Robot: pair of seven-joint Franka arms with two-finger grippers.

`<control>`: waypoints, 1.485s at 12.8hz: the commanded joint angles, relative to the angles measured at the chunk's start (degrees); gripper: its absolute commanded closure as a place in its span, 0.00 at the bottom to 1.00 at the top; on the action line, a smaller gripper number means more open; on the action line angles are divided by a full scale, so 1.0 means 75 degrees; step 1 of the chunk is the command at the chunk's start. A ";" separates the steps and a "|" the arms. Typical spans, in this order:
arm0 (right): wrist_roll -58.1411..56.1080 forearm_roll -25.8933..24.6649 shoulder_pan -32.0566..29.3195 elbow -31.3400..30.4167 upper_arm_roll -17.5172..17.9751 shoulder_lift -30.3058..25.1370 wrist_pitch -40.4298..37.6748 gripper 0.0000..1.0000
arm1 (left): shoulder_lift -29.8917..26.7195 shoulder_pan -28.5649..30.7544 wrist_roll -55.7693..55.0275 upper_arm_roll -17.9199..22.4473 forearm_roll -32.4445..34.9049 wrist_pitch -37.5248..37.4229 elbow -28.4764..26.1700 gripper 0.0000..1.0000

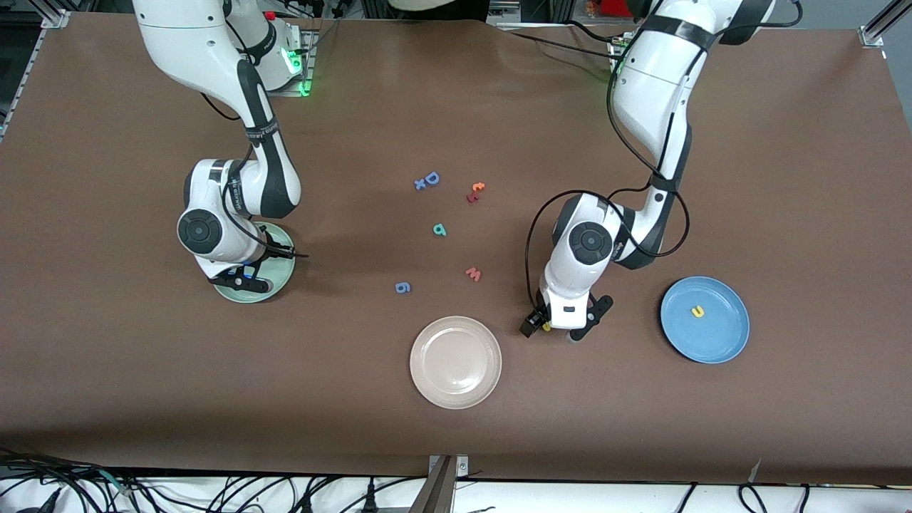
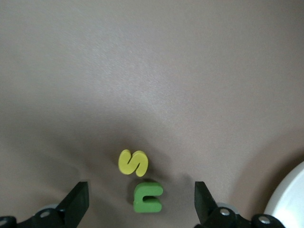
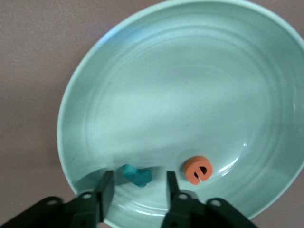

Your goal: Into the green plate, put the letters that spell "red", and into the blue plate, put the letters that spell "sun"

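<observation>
Already green plate (image 3: 142, 85) holds orange "e" (image 3: 198, 169), teal "r" (image 3: 137, 175).

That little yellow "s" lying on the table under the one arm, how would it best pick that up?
From straight above, I'd judge: the yellow "s" lies flat on the brown table, so the left gripper should pinch its thin outer edges. The green "n" sits right beside it, so one of the fingers has little room there. Close across the free sides.

A brown table (image 1: 142, 370) bears three plates, green (image 1: 283, 279), beige-white (image 1: 456, 362) and blue (image 1: 719, 335), with foam letters between them: blue "D" (image 1: 432, 178), teal "d" (image 1: 439, 229), pink "w" (image 1: 474, 273), blue "g" (image 1: 402, 287), yellow "s" (image 2: 133, 163), green "n" (image 2: 148, 197).
</observation>
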 commanded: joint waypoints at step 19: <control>0.9707 0.0980 0.1805 0.2729 0.2365 0.1363 0.1036 0.05 | 0.0335 -0.0314 -0.0236 0.0112 -0.0278 -0.0163 0.0398 0.04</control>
